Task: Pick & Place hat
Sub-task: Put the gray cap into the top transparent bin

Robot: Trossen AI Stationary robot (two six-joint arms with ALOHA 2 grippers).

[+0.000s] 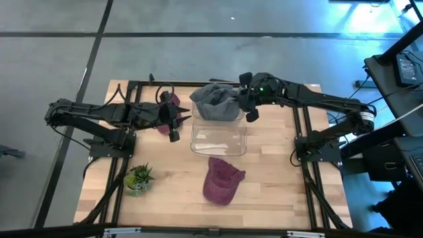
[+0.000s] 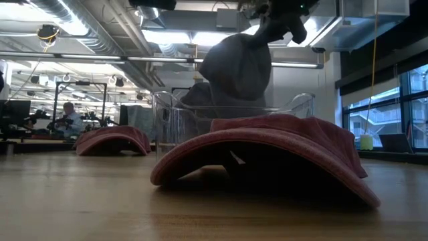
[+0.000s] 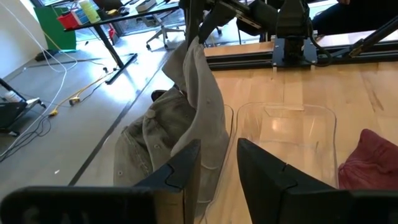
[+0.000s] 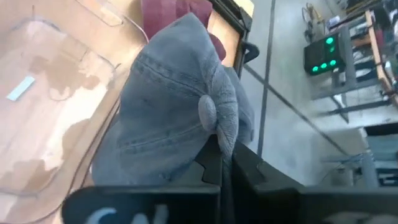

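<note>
Overhead, the right gripper (image 1: pixel 243 99) pinches a grey hat (image 1: pixel 215 100) above the far rim of the clear bin (image 1: pixel 219 139); nothing lies inside yet. One red hat (image 1: pixel 221 180) waits near the table's front edge (image 1: pixel 277 210), another (image 1: pixel 169 108) sits by the left gripper (image 1: pixel 173 121), beside one plant (image 1: pixel 139 178).

Low down, the grey hat (image 2: pixel 237 67) hangs over the bin.

Left wrist: fingers (image 3: pixel 264 174) spread, empty.

Right wrist: the hat (image 4: pixel 171 115) is clamped.

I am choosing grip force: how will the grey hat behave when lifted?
Probably floppy: the grey hat hangs in folds from the right gripper. Likely light, since one pinched edge carries it. It may drag on the clear bin rim.
</note>
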